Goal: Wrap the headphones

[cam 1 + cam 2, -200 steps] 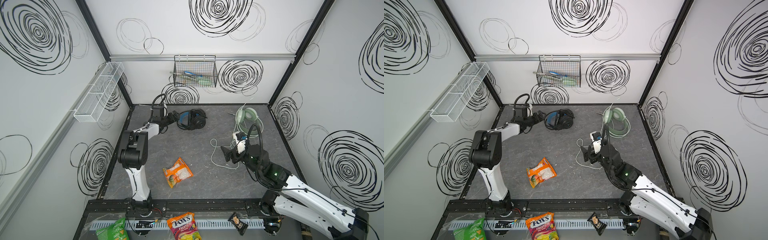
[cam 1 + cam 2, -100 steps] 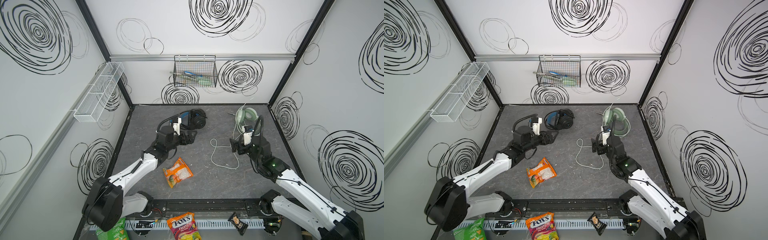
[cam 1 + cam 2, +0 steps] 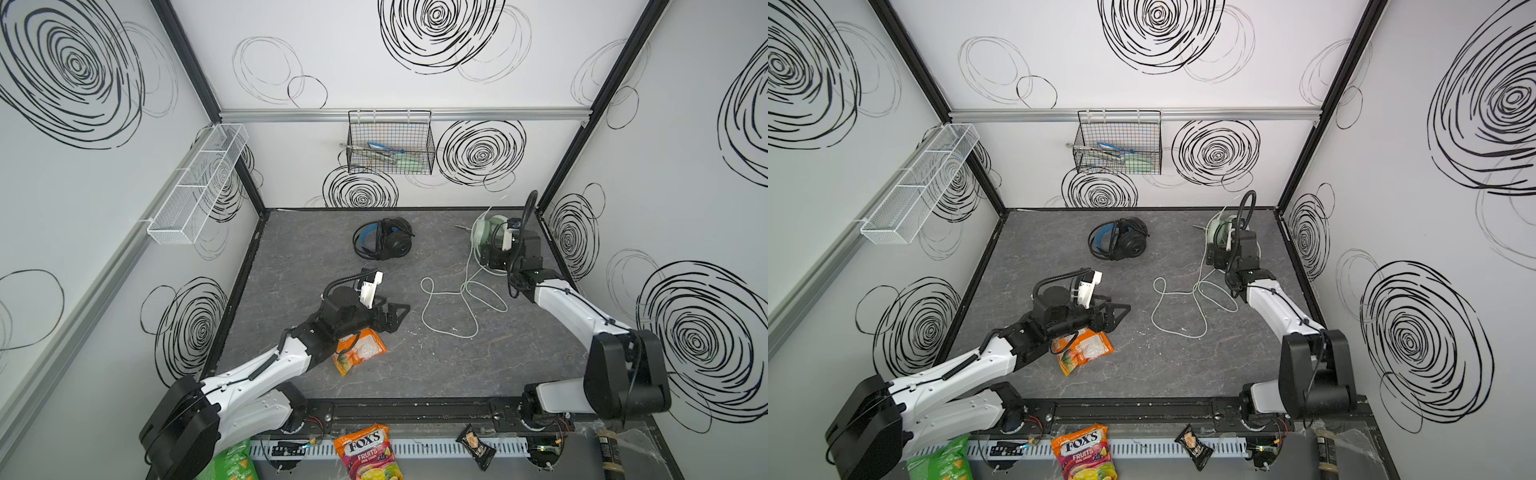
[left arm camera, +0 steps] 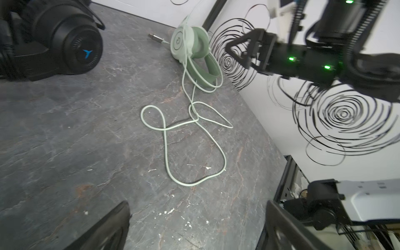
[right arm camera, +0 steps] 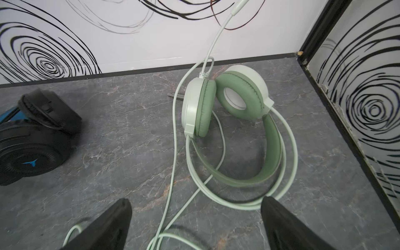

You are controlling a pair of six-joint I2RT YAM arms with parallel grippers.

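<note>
Right wrist view showed the mint-green headset [image 5: 190, 104] lying on the counter [image 5: 129, 134] near the back right corner. Its ear cups were folded together and its headband curved toward the camera. The right jaws stood spread wide and empty on either side of the headband's lower curve. That looked like a line-up for taking the band, though whether one tip already touched it could not be told.

In both top views the pale cable [image 3: 457, 303] ran from that headset out over the middle of the counter in loose, crossing loops, none of it wound. The left wrist view looked straight along those loops [image 4: 166, 147]. The left jaws were likewise released and held nothing. In a top view they hovered above an orange snack packet [image 3: 359, 351], pointing toward the cable. This was probably so one arm could steady the headset while the other gathered the slack.

The black headset [image 3: 384, 243] sat at the back centre, well apart from both jaws, with its dark cord bunched close around it. Wrapping of the green set appeared not yet begun. The crossed loops could snag if pulled from one end.
</note>
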